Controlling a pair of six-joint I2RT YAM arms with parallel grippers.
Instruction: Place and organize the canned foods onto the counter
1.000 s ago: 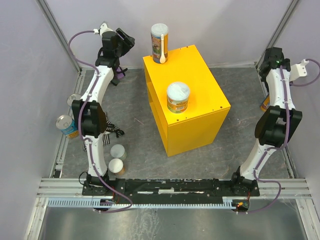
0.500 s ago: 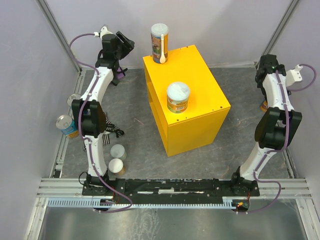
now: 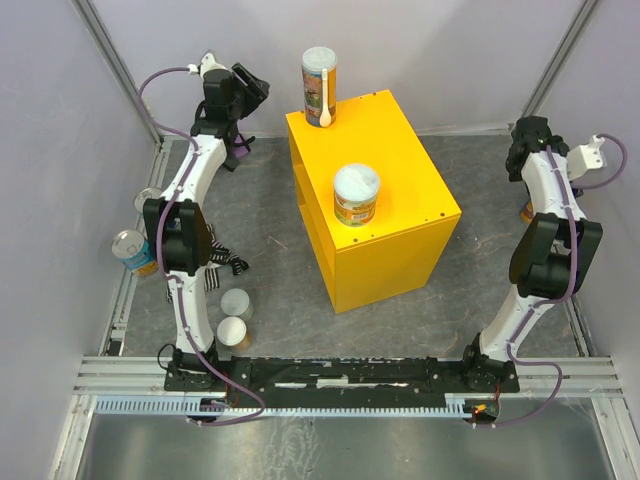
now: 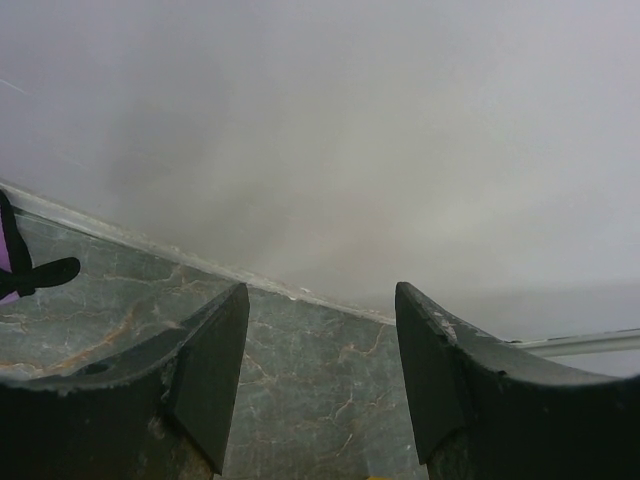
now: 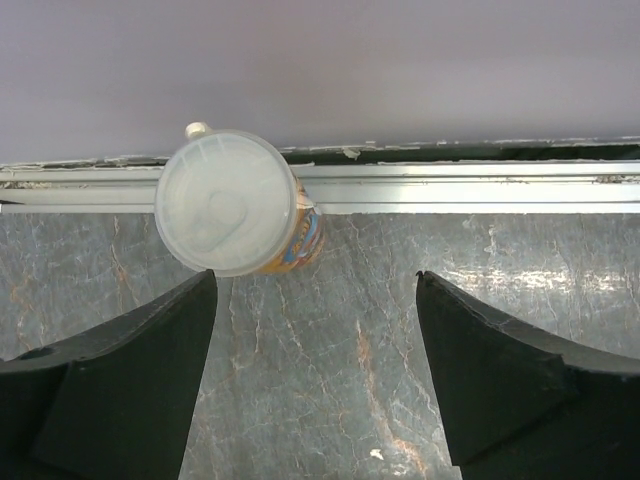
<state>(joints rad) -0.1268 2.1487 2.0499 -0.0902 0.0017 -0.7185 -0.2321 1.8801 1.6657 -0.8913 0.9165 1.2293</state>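
One pale-lidded orange tube [image 5: 228, 203] stands by the rail [image 5: 450, 185], upper left of the right wrist view; right hand [image 5: 312, 290] gapes empty just short of it. Probably light, stiff, slick: grip its sides. Left hand [image 4: 320, 300] half-open, empty.

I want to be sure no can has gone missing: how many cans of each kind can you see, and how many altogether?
tall tubes: 2
silver-topped tins: 2
pale-lidded tubs: 3
Total: 7
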